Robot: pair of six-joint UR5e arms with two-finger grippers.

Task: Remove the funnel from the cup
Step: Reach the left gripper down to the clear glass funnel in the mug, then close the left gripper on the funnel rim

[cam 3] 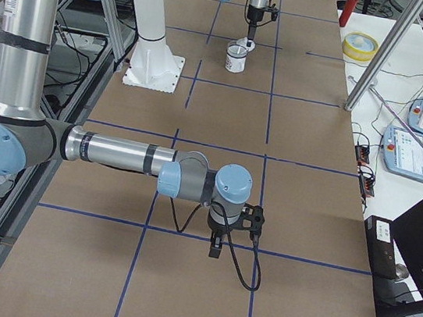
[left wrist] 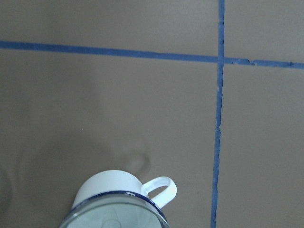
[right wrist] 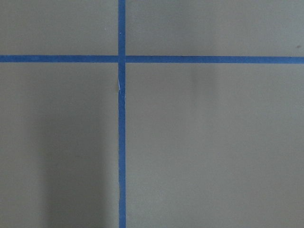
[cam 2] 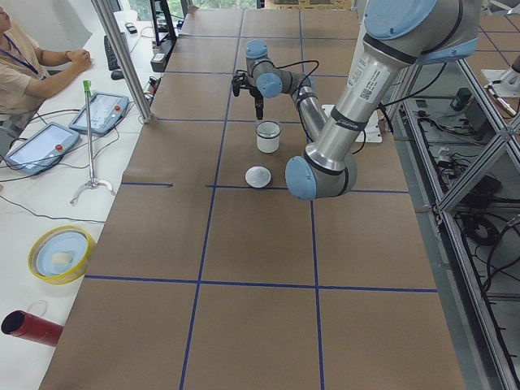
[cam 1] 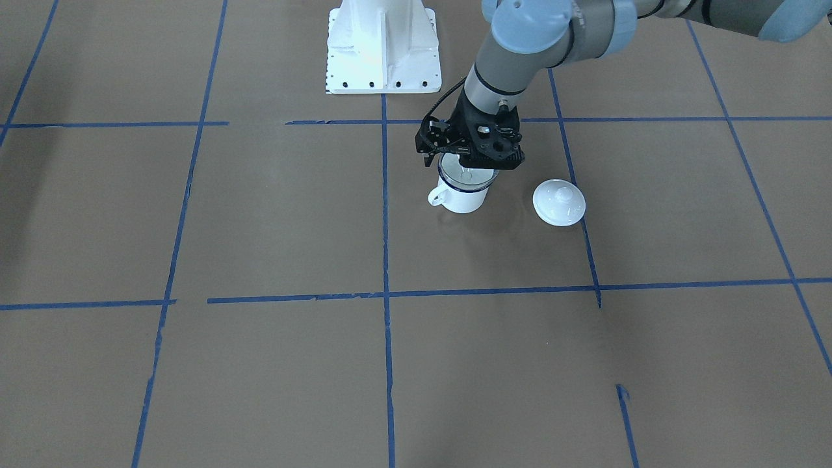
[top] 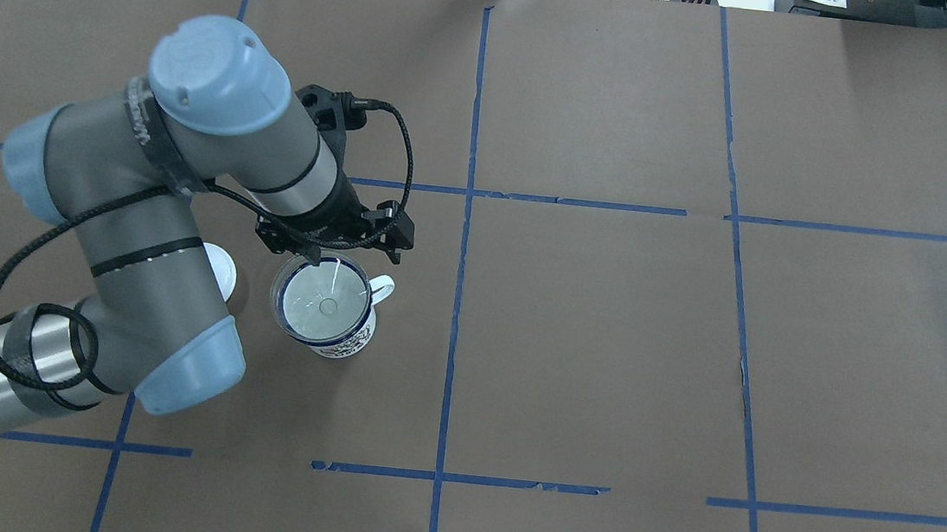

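Observation:
The cup [cam 1: 463,198] is a white mug with a dark blue rim, standing upright left of the table's middle in the overhead view [top: 347,342]. The clear funnel [top: 322,302] sits in its mouth, its rim [cam 1: 469,178] just above the mug's rim. My left gripper [top: 314,258] reaches down at the funnel's far rim, its fingertips open above that edge. The left wrist view shows the mug [left wrist: 110,183] and the funnel rim [left wrist: 114,219] at the bottom edge. My right gripper [cam 3: 215,247] hangs over bare table far from the cup; I cannot tell its state.
A white domed lid with a knob [cam 1: 559,203] lies on the table beside the cup, partly hidden under my left arm in the overhead view [top: 223,270]. The white robot base [cam 1: 383,49] stands behind. Blue tape lines cross the brown table.

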